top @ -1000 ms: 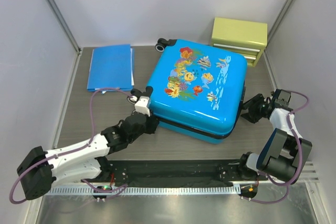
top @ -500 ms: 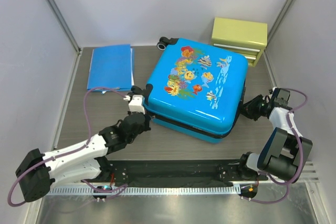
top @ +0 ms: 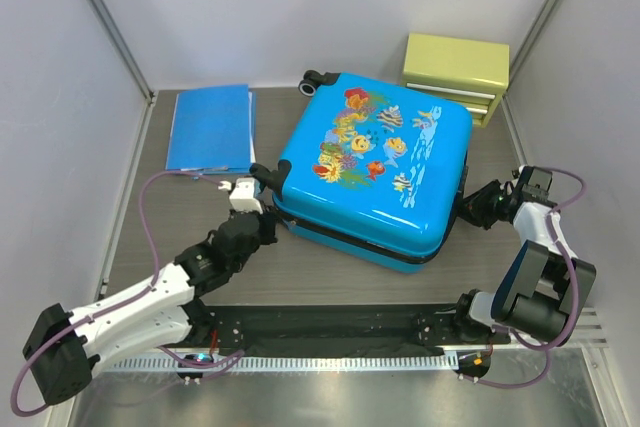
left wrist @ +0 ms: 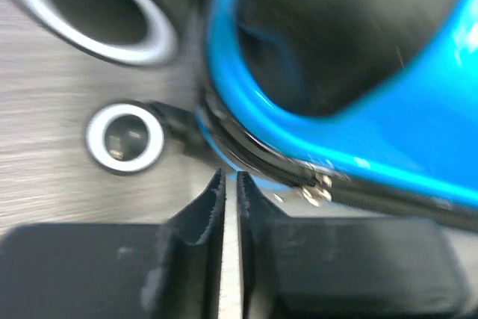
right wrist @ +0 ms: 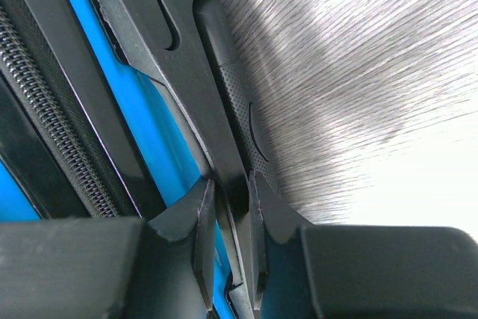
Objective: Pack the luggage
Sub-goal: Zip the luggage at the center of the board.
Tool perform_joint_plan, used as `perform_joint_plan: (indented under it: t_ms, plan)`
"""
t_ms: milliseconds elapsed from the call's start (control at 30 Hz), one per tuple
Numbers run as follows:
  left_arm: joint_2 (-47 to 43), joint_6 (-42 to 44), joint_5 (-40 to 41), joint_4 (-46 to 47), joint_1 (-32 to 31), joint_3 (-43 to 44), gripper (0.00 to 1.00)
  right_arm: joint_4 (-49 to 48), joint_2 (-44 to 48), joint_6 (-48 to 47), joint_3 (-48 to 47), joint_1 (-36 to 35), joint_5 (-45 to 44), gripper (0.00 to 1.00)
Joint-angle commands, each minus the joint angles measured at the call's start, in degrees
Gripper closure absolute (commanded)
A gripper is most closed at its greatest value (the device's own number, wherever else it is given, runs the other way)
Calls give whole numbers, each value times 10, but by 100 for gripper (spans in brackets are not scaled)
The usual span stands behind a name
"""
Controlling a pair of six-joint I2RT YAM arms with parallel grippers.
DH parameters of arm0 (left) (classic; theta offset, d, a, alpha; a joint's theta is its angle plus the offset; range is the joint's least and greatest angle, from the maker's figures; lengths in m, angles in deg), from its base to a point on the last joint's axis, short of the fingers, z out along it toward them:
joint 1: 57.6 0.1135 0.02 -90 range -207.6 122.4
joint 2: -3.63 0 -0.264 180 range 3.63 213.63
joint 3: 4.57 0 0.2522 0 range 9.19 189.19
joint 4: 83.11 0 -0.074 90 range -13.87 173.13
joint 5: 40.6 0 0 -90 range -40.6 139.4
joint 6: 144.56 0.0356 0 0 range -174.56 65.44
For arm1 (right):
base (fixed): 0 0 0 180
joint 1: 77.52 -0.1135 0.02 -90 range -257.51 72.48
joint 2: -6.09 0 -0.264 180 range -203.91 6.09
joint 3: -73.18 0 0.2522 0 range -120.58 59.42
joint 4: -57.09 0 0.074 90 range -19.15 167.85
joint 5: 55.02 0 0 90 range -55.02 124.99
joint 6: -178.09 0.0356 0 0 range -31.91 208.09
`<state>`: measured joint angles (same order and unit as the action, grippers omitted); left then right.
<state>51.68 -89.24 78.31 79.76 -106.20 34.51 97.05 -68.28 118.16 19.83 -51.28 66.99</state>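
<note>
The luggage [top: 375, 162], a bright-blue fish-print suitcase, lies closed and flat at the table's middle. My left gripper [top: 264, 219] is at its near-left corner, by the black wheels [left wrist: 123, 136]. In the left wrist view the fingers [left wrist: 229, 178] are shut with only a thin slit between them and hold nothing. They point at the zip seam, and the metal zip pull [left wrist: 317, 184] lies just right of the tips. My right gripper [top: 474, 205] is at the luggage's right side. In the right wrist view it [right wrist: 228, 184] is shut on the luggage's black side handle [right wrist: 216, 87].
A flat blue folder [top: 211, 128] lies at the back left. A yellow-green drawer box [top: 455, 75] stands at the back right, close to the luggage's far corner. Grey walls close in the table on three sides.
My left gripper has drawn back to the left, off the luggage's near-left edge toward its wheeled corner. The right gripper and the luggage have hardly moved.
</note>
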Motion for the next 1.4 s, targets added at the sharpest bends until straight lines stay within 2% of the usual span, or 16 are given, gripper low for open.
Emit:
perform_joint_plan:
  t_ms: [0, 33, 67, 167, 400, 533, 633, 833, 1000, 1100, 1133, 1233, 1367]
  plan:
    - [-7, 29, -116, 72, 1, -24, 83, 35, -34, 13, 11, -9, -59, 99]
    - [-7, 30, -135, 71, -1, -26, 77, 36, -34, 11, 10, -8, -58, 99]
    - [-13, 29, -140, 70, -1, -27, 58, 35, -34, 11, 10, -9, -58, 99]
    - [-31, 31, -141, 77, 0, -38, 39, 35, -35, 12, 11, -8, -56, 99]
    - [3, 37, -152, 122, -1, -42, 36, 35, -33, 11, 14, -9, -55, 99]
    - [30, 36, -120, 150, -1, -42, 41, 42, -27, 9, 11, -9, -54, 99]
    - [48, 34, -104, 167, -1, -41, 49, 54, -24, 4, 5, -8, -54, 99]
    - [81, 35, -83, 200, -1, -34, 51, 66, -16, -4, -4, -8, -57, 99]
    - [97, 35, -46, 180, -1, -20, 53, 74, -10, -7, -7, -8, -57, 99]
    - [83, 37, -20, 174, -1, -21, 62, 78, -6, -10, -7, -8, -59, 99]
    - [80, 40, -16, 174, -1, -21, 72, 78, -4, -10, -7, -8, -60, 99]
    - [71, 47, -3, 174, -1, -19, 85, 78, -3, -11, -3, -8, -59, 99]
    - [57, 48, -6, 184, -1, -20, 94, 79, -4, -15, 0, -8, -61, 99]
